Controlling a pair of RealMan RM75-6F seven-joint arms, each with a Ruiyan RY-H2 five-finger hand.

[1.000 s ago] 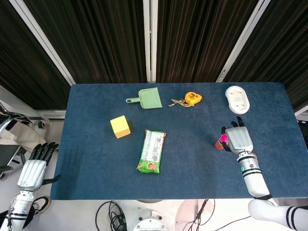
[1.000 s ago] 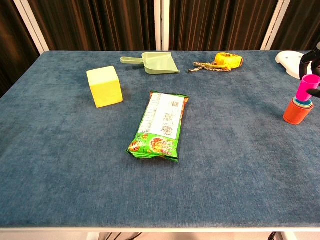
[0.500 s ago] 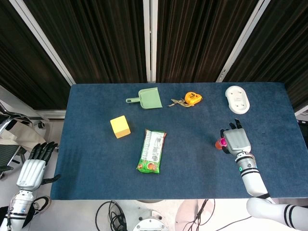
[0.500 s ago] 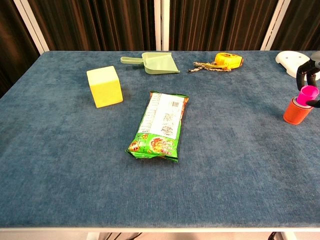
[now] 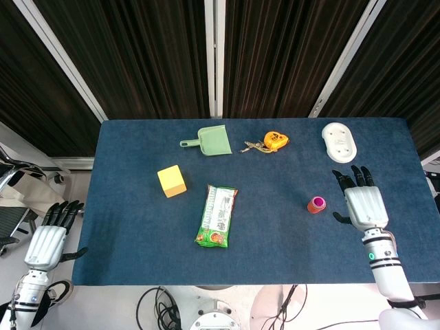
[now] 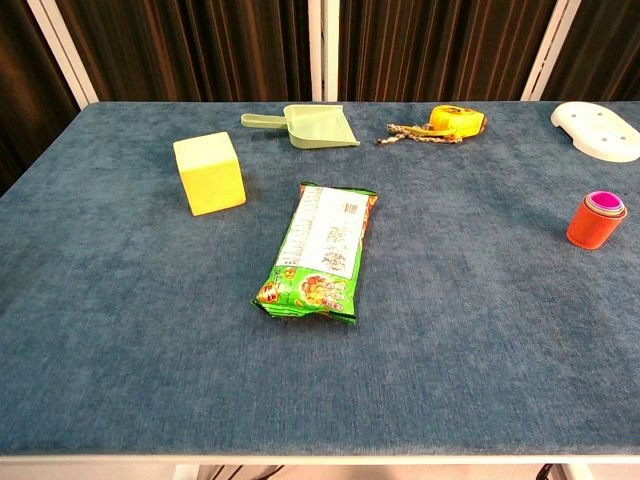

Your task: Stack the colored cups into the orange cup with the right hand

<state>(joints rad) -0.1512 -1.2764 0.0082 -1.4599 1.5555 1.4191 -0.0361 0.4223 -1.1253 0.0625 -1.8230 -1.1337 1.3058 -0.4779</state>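
The orange cup (image 5: 316, 205) (image 6: 594, 222) stands upright on the right side of the blue table, with the pink cup (image 6: 605, 202) nested at the top of the stack inside it. My right hand (image 5: 364, 203) hovers just right of the stack, fingers spread, holding nothing and not touching the cup; the chest view does not show it. My left hand (image 5: 48, 238) hangs off the table's left front corner, fingers apart and empty.
A green snack packet (image 5: 218, 216) lies mid-table, a yellow block (image 5: 171, 181) to its left. Along the far side are a green dustpan (image 5: 213, 141), an orange tape measure (image 5: 275, 140) and a white oval object (image 5: 339, 141). The table's right edge (image 5: 418, 179) is close to my right hand.
The right hand lowered the pink cup into the orange cup, let go of it and drew back to the right and toward the front. The left hand has not moved.
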